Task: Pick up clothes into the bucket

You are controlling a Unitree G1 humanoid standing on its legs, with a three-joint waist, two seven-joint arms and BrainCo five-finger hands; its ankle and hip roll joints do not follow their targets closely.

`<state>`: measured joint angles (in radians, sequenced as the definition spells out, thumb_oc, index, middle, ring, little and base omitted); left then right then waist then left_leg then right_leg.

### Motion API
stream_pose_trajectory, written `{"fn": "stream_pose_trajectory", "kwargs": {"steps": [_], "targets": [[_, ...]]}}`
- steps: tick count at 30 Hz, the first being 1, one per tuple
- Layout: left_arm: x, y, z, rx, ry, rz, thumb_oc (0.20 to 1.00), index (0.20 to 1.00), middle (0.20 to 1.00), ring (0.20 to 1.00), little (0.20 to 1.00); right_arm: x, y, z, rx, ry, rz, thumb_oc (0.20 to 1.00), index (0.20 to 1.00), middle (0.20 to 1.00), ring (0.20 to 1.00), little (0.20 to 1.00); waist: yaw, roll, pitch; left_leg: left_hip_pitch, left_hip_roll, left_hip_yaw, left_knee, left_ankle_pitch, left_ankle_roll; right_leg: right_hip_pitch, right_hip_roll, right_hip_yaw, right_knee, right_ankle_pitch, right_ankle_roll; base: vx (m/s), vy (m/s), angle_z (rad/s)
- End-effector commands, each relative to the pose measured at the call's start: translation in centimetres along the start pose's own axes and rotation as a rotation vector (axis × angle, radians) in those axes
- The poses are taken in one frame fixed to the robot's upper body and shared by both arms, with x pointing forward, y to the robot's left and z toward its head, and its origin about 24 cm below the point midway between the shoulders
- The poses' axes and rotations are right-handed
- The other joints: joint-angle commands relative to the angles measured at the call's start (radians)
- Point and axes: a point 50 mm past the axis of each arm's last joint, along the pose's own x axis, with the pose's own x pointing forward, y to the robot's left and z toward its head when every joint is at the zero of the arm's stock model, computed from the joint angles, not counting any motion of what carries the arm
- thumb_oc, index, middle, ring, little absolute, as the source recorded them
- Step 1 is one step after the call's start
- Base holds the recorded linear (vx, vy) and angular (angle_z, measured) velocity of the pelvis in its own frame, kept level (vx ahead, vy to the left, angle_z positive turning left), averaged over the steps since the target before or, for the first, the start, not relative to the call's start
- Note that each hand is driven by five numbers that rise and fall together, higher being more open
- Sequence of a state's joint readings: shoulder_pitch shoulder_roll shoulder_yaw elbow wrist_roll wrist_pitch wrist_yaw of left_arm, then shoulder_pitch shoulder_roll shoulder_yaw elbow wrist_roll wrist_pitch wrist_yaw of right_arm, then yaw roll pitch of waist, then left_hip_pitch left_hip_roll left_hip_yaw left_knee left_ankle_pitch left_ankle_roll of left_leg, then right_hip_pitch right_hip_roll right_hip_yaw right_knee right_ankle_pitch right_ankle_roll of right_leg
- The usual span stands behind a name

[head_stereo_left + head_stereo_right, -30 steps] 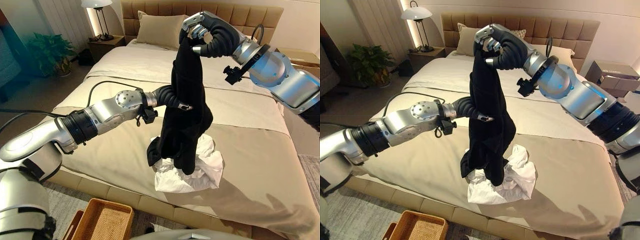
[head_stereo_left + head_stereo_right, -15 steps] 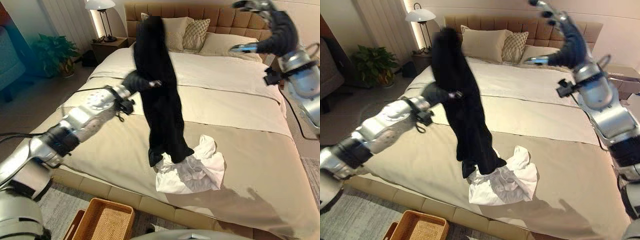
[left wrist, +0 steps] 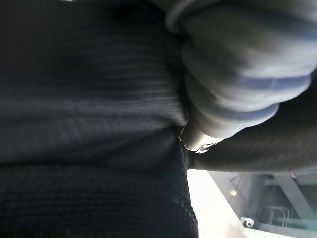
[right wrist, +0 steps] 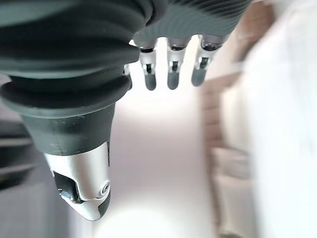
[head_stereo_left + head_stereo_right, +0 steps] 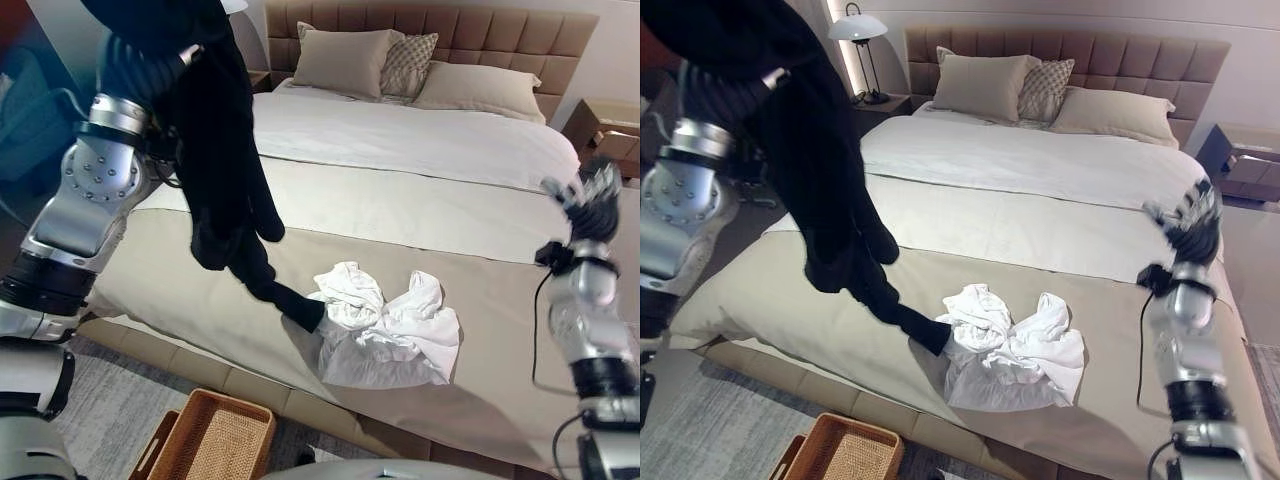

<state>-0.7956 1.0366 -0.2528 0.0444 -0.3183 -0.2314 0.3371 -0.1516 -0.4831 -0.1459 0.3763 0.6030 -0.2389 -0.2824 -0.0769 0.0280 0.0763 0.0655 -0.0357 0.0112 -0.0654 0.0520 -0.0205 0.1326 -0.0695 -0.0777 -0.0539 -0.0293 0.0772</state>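
Black garment (image 5: 225, 150) now hangs from left hand (image 5: 150, 60) alone.

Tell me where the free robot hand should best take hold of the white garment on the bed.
Probably the raised bunched folds on top of the white garment, coming from above on the robot's right, where the right robot hand is open and free. The crumpled peaks offer cloth to pinch; the flat edges lie against the bed. The black garment trails against its left side.

The black garment (image 5: 225, 150) is matt, finely ribbed knit cloth; the white garment (image 5: 390, 325) is crumpled soft cloth; the basket (image 5: 215, 440) is woven wicker; the headboard (image 5: 480, 45) is tufted, padded.
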Motion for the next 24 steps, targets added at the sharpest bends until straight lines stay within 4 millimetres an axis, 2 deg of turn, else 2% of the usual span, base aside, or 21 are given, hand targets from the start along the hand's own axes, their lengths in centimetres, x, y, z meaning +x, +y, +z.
{"fn": "stream_pose_trajectory", "kwargs": {"steps": [1, 2, 3, 5, 7, 9, 10, 12, 13, 14, 17, 18, 20, 21, 22, 23, 24], "targets": [[1.9, 4.9, 4.7, 0.169, -0.262, 0.204, 0.2, 0.2, 0.2, 0.2, 0.2, -0.6, -2.8, -2.7, -0.103, 0.11, -0.069, 1.0, 1.0, 1.0, 1.0, 1.0, 0.024, -0.02, -0.048, 0.001, -0.008, -0.018, 0.1, -0.109, 0.017, -0.05, -0.046, -0.029, 0.09, 0.001, 0.048, 0.0, -0.036, 0.14], [1.8, 5.4, 4.9, 0.174, -0.268, 0.219, 0.2, 0.2, 0.2, 0.2, 0.2, -1.4, -3.6, -4.5, -0.159, 0.19, -0.084, 1.0, 1.0, 1.0, 1.0, 1.0, 0.026, -0.019, -0.048, 0.002, -0.008, -0.021, 0.099, -0.108, 0.015, -0.049, -0.045, -0.032, 0.089, 0.0, 0.047, 0.01, -0.029, 0.17], [1.8, 5.5, 4.9, 0.176, -0.267, 0.219, 0.2, 0.2, 0.2, 0.2, 0.2, -1.4, -3.5, -4.6, -0.161, 0.19, -0.081, 1.0, 1.0, 1.0, 1.0, 1.0, 0.023, -0.019, -0.048, 0.002, -0.008, -0.022, 0.099, -0.108, 0.015, -0.049, -0.045, -0.034, 0.089, -0.001, 0.047, 0.0, -0.017, 0.12], [1.8, 6.9, 5.8, 0.2, -0.299, 0.244, 0.2, 0.2, 0.2, 0.2, 0.2, -4.0, -5.4, -8.6, -0.29, 0.388, -0.089, 1.0, 1.0, 1.0, 1.0, 1.0, 0.029, -0.018, -0.051, 0.002, -0.006, -0.029, 0.098, -0.107, 0.012, -0.046, -0.043, -0.041, 0.089, -0.003, 0.046, 0.01, -0.026, 0.09], [1.8, 8.1, 6.1, 0.212, -0.306, 0.27, 0.2, 0.2, 0.2, 0.2, 0.2, -5.5, -6.3, -10.4, -0.333, 0.489, -0.087, 1.0, 1.0, 1.0, 1.0, 1.0, 0.032, -0.016, -0.051, 0.002, -0.004, -0.034, 0.096, -0.105, 0.009, -0.043, -0.04, -0.049, 0.088, -0.006, 0.044, 0.02, -0.023, 0.06], [1.7, 9.8, 6.9, 0.225, -0.318, 0.293, 0.2, 0.2, 0.2, 0.2, 0.2, -8.5, -7.8, -13.3, -0.449, 0.666, -0.074, 1.0, 1.0, 1.0, 1.0, 1.0, 0.044, -0.012, -0.05, 0.004, -0.001, -0.045, 0.093, -0.099, 0.004, -0.039, -0.038, -0.062, 0.088, -0.007, 0.041, 0.0, -0.024, 0.16], [1.7, 9.8, 7.0, 0.225, -0.318, 0.293, 0.2, 0.2, 0.2, 0.2, 0.2, -8.5, -7.8, -13.3, -0.45, 0.666, -0.071, 1.0, 1.0, 1.0, 1.0, 1.0, 0.041, -0.013, -0.05, 0.004, -0.001, -0.046, 0.093, -0.099, 0.003, -0.038, -0.038, -0.062, 0.088, -0.008, 0.041, -0.01, -0.03, 0.16], [1.7, 10.8, 7.1, 0.256, -0.293, 0.265, 0.2, 0.2, 0.2, 0.2, 0.2, -11.7, -8.9, -15.5, -0.579, 0.834, 0.004, 1.0, 1.0, 1.0, 1.0, 1.0, 0.054, -0.012, -0.047, 0.0, 0.001, -0.061, 0.093, -0.093, -0.001, -0.037, -0.035, -0.078, 0.089, -0.009, 0.039, -0.03, -0.032, 0.1], [1.7, 10.8, 7.1, 0.257, -0.293, 0.265, 0.2, 0.2, 0.2, 0.2, 0.2, -11.7, -8.8, -15.5, -0.58, 0.834, 0.006, 1.0, 1.0, 1.0, 1.0, 1.0, 0.052, -0.013, -0.047, 0.0, 0.001, -0.062, 0.094, -0.093, -0.001, -0.037, -0.035, -0.078, 0.089, -0.01, 0.039, -0.04, -0.034, 0.18], [1.5, 11.1, 6.7, 0.285, -0.261, 0.235, 0.2, 0.2, 0.2, 0.2, 0.2, -13.4, -9.2, -16.5, -0.653, 0.916, 0.072, 1.0, 1.0, 1.0, 1.0, 1.0, 0.063, -0.015, -0.043, -0.004, 0.002, -0.073, 0.095, -0.088, -0.004, -0.037, -0.033, -0.089, 0.092, -0.011, 0.037, -0.02, -0.018, 0.21], [1.0, 10.9, 6.3, 0.296, -0.24, 0.202, 0.2, 0.2, 0.2, 0.2, 0.2, -14.5, -9.6, -17.0, -0.712, 0.967, 0.109, 1.0, 1.0, 1.0, 1.0, 1.0, 0.075, -0.023, -0.037, -0.01, 0.005, -0.084, 0.099, -0.084, -0.007, -0.038, -0.032, -0.101, 0.095, -0.015, 0.034, -0.04, -0.032, 0.21], [-0.3, 10.5, 5.1, 0.312, -0.189, 0.168, 0.2, 0.2, 0.2, 0.2, 0.2, -15.4, -9.7, -17.4, -0.721, 0.998, 0.127, 1.0, 1.0, 1.0, 1.0, 1.0, 0.083, -0.031, -0.031, -0.015, 0.005, -0.096, 0.102, -0.082, -0.01, -0.036, -0.031, -0.112, 0.097, -0.021, 0.029, -0.03, -0.034, 0.11], [-1.2, 10.6, 4.5, 0.322, -0.159, 0.162, 0.2, 0.2, 0.2, 0.2, 0.2, -15.7, -10.1, -17.4, -0.73, 1.013, 0.119, 1.0, 1.0, 1.0, 1.0, 1.0, 0.08, -0.029, -0.027, -0.017, 0.004, -0.101, 0.104, -0.081, -0.011, -0.036, -0.03, -0.118, 0.1, -0.023, 0.027, -0.04, -0.03, 0.15], [-2.8, 10.6, 3.0, 0.353, -0.082, 0.136, 0.2, 0.2, 0.2, 0.2, 0.2, -16.3, -10.4, -17.5, -0.732, 1.032, 0.117, 1.0, 1.0, 1.0, 1.0, 1.0, 0.093, -0.037, -0.017, -0.022, 0.004, -0.112, 0.106, -0.079, -0.013, -0.036, -0.027, -0.127, 0.102, -0.026, 0.023, -0.04, -0.028, 0.15], [-3.1, 10.7, 3.0, 0.356, -0.078, 0.14, 0.2, 0.2, 0.2, 0.2, 0.2, -16.2, -10.4, -17.5, -0.737, 1.03, 0.12, 1.0, 1.0, 1.0, 1.0, 1.0, 0.088, -0.034, -0.018, -0.022, 0.004, -0.113, 0.106, -0.079, -0.013, -0.036, -0.027, -0.127, 0.102, -0.027, 0.023, -0.06, -0.03, 0.17], [-4.7, 10.8, 2.2, 0.368, -0.028, 0.134, 0.2, 0.2, 0.2, 0.2, 0.2, -16.6, -10.6, -17.6, -0.735, 1.041, 0.12, 1.0, 1.0, 1.0, 1.0, 1.0, 0.096, -0.04, -0.009, -0.028, 0.005, -0.122, 0.108, -0.077, -0.015, -0.038, -0.026, -0.136, 0.103, -0.029, 0.02, -0.03, -0.013, 0.18], [-4.9, 10.9, 2.2, 0.371, -0.024, 0.137, 0.2, 0.2, 0.2, 0.2, 0.2, -16.6, -10.6, -17.6, -0.739, 1.039, 0.124, 1.0, 1.0, 1.0, 1.0, 1.0, 0.091, -0.038, -0.01, -0.028, 0.005, -0.123, 0.108, -0.077, -0.015, -0.038, -0.026, -0.136, 0.103, -0.029, 0.02, -0.06, -0.031, 0.23]]}}
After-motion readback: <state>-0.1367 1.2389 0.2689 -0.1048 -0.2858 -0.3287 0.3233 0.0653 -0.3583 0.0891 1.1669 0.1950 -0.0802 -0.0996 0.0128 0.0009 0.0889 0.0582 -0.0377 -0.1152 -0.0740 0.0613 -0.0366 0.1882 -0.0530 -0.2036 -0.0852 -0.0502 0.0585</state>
